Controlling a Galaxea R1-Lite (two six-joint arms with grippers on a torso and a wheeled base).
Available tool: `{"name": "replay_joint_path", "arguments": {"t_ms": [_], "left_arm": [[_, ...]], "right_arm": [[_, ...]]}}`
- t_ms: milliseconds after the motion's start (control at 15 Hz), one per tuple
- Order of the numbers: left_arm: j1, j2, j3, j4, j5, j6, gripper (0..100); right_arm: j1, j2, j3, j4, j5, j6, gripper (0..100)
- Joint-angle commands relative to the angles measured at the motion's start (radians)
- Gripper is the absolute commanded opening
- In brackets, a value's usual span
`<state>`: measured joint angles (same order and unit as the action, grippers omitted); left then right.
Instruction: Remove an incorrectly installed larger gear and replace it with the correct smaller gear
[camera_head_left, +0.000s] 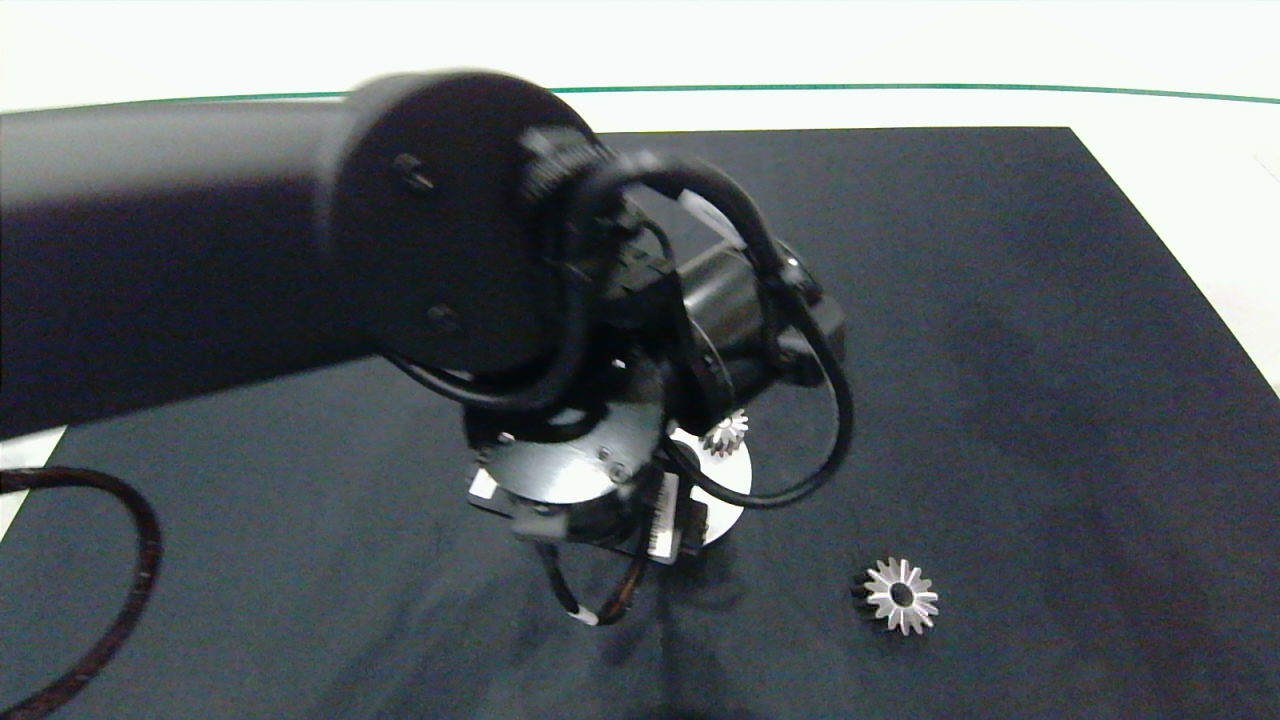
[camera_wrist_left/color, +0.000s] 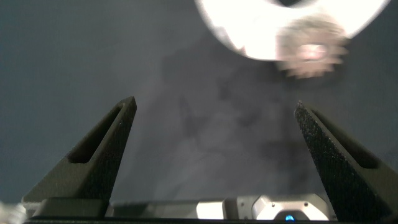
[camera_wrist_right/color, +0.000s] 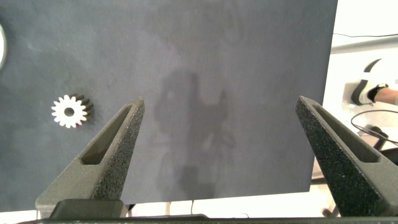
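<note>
Watching from my remote desk, I worry most about a bad approach. My left gripper (camera_wrist_left/color: 214, 118) hangs with its fingers spread wide and empty over the black cloth mat (camera_head_left: 1000, 330). Just beyond its fingertips sits the round white base plate (camera_wrist_left/color: 249, 31) with a small silver short-toothed gear (camera_wrist_left/color: 311, 48) mounted at its edge. The left arm hides most of that plate in the head view, so I cannot tell which posts are free. If I come down blind, a finger could hit this gear or push the plate.

One silver metal gear with pointed teeth (camera_head_left: 901, 596) lies alone on the mat, well apart from the left gripper. I judge it is the larger gear, already off.

My right gripper (camera_wrist_right/color: 217, 112) is also wide, holding nothing, with that gear outside its finger. Around it the mat is bare, but the mat's edge is near behind the right gripper.
</note>
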<state>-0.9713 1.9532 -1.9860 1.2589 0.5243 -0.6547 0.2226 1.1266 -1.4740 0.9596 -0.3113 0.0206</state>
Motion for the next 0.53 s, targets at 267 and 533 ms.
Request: {"name": "replay_joint_path", "arguments": {"t_ms": [267, 533], "left_arm": [[0.108, -0.51, 0.253, 0.074, 0.008, -0.111, 100], [0.278, -0.663, 0.342, 0.025, 0.007, -0.056, 100]], "right_arm": [[0.004, 0.041, 0.026, 0.004, 0.004, 0.001, 100], [0.011, 0.079, 0.081, -0.055, 0.008, -0.004, 100]]}}
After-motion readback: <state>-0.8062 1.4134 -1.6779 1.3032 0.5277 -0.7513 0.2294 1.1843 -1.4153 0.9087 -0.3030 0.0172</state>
